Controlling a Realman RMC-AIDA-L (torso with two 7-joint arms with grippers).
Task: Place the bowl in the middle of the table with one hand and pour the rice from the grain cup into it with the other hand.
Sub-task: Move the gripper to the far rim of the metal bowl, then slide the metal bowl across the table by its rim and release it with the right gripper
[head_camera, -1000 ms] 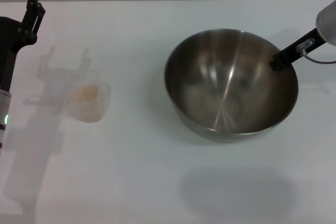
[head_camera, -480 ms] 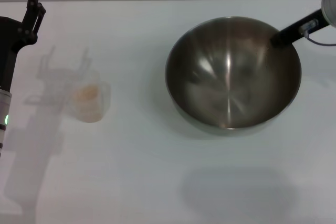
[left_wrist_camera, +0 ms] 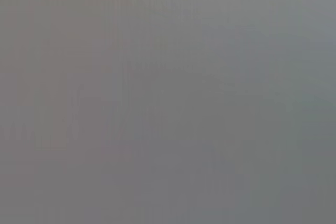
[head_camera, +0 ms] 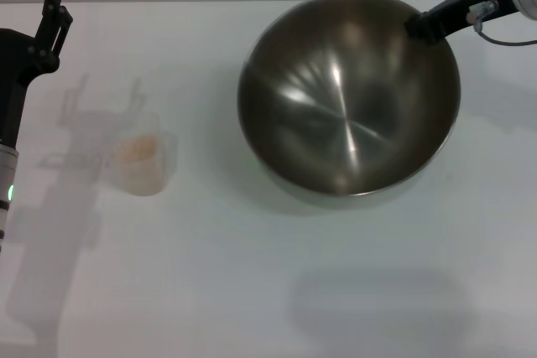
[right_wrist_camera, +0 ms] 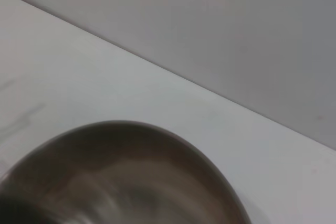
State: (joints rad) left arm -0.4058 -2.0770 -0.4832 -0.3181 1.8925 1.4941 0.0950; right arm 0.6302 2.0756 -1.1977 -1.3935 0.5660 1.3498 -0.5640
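Toward the far right corner of the table [head_camera: 252, 291] the bowl [head_camera: 348, 98] hangs tilted, its shiny inside turned toward the camera and its far rim reaching about to the table's back edge; a soft shadow lies on the white surface under its near side, so it looks lifted rather than resting flat, though whether any part touches the table cannot be told; the right gripper [head_camera: 418, 26] comes in from the top right corner and is closed on the bowl's far right rim, one dark finger [head_camera: 445, 14] lying over the edge while the other is hidden behind the metal; a thin grey cable loops beside the arm; seen from the right wrist, the bowl [right_wrist_camera: 121, 177] fills the lower part of the frame with the white table [right_wrist_camera: 79, 77] beyond it and a grey wall behind; near the left edge of the table, well apart from the bowl, the cup [head_camera: 144, 161] stands upright with a small heap of rice [head_camera: 138, 147] inside; the left gripper [head_camera: 52, 16] is held up over the far left corner, apart from the cup and holding nothing, its two thin fingers a little apart; the left wrist camera shows only plain grey.
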